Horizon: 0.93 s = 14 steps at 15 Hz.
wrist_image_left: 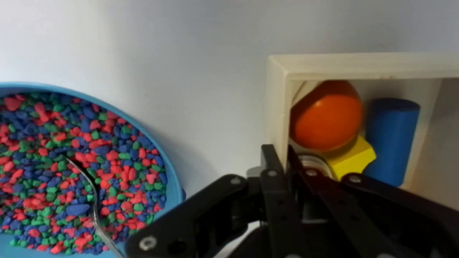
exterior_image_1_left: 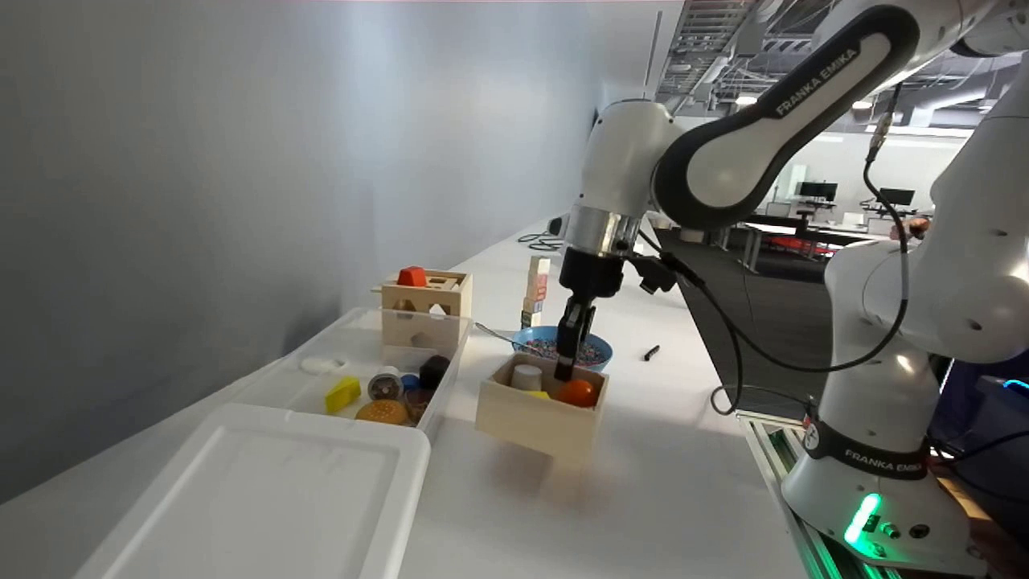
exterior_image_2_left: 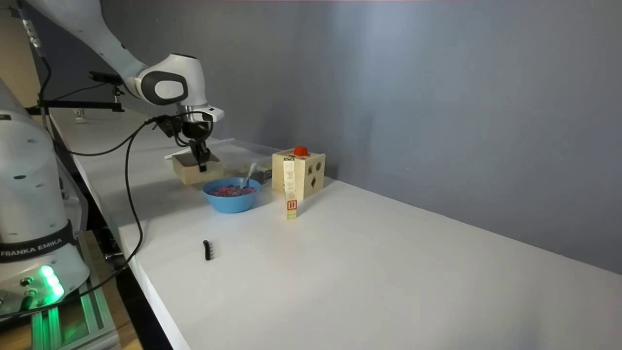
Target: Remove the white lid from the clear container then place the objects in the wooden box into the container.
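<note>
- One white lid, one clear container, one wooden box, plus a second box with holes bearing one red piece on top.
- One claw, pinched on a side wall of the wooden box, one finger inside and one outside.
- At least four objects in the wooden box: an orange round piece, a yellow block, a blue cylinder and a pale ringed piece.
- About seven pieces in the clear container, among them a yellow wedge and a burger; they overlap, so the count is rough.
- One blue bowl of coloured pebbles with one spoon, near the wooden box; one upright block stack.
- The claw partly covers the ringed piece; the wrist view cuts off the wooden box. I cannot tell whether its base touches the tabletop.
- The lid, cut off at the bottom of an exterior view, is flat with rounded corners and a raised rim, off the container at its near end; the container is shallow and see-through, the wooden box pale and open-topped.
</note>
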### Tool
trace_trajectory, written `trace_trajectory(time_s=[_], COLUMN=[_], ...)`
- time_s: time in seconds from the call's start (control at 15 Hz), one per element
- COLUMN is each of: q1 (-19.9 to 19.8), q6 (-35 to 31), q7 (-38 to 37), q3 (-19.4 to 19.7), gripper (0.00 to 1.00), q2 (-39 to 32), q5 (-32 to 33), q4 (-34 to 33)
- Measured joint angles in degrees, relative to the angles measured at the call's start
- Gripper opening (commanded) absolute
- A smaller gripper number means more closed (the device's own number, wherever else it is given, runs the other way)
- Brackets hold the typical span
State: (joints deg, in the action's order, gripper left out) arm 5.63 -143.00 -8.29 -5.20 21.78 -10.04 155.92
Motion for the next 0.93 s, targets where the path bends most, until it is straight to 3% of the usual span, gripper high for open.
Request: trace_trajectory(time_s=[0.27,0.47,0.73,0.93], q1=[-0.1,-0.1,-0.3,-0.3], q6=[10.8,13.4,8.4,-3.6], q7=[3.9,4.4,3.3,0.4], q3=[1.0,2.1,3.1,2.0], gripper=[0.02,0.02,0.02,0.02], q2=[6.9,9.6,5.8,-2.4], q5=[0.1,-0.1,-1.8,-2.6], q4=[-4.8,-9.8,-15.7,-19.3])
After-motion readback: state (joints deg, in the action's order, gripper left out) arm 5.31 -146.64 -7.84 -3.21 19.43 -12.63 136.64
